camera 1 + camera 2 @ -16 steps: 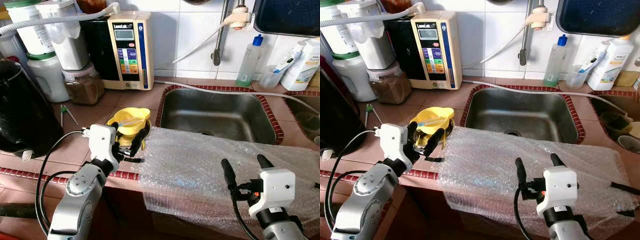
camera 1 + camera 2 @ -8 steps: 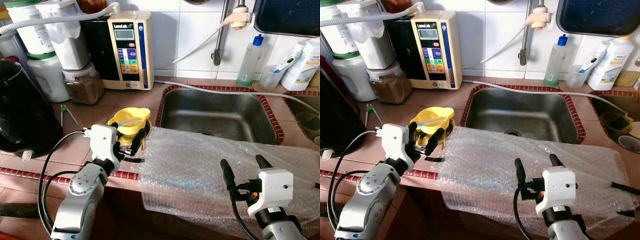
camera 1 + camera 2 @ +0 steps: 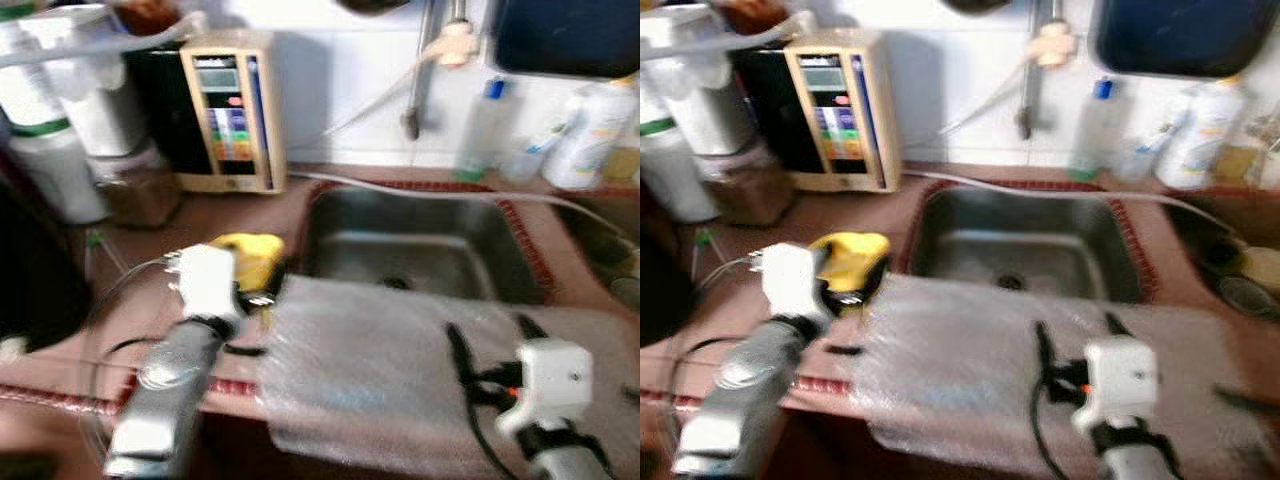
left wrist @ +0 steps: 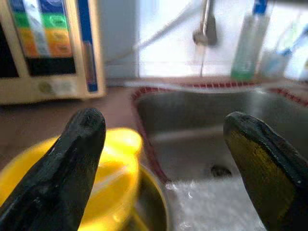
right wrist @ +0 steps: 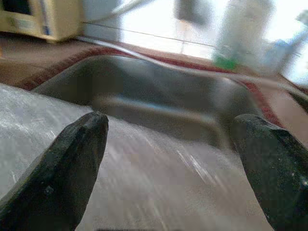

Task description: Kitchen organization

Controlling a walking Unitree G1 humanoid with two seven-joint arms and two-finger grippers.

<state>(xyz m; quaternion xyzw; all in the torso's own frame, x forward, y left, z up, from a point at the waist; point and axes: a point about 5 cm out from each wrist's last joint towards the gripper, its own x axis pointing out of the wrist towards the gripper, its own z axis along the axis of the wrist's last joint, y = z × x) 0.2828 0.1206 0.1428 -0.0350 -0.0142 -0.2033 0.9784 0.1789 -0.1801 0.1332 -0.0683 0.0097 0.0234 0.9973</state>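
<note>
On the tiled worktop (image 3: pixel 130 300), beside the steel sink (image 3: pixel 420 245), the left tool (image 4: pixel 163 159) is hovering with its 2 fingers spread apart just above a yellow bowl (image 3: pixel 250 262). Bubble wrap (image 3: pixel 380 370) is lying over the sink's front edge and hanging off the worktop. The right tool (image 5: pixel 168 163) is poised over that wrap, fingers wide apart, holding nothing. Head views are blurring.

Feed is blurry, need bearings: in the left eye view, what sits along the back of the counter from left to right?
White containers → water ionizer → faucet pipe → clear bottle with blue cap → white bottle.
</note>
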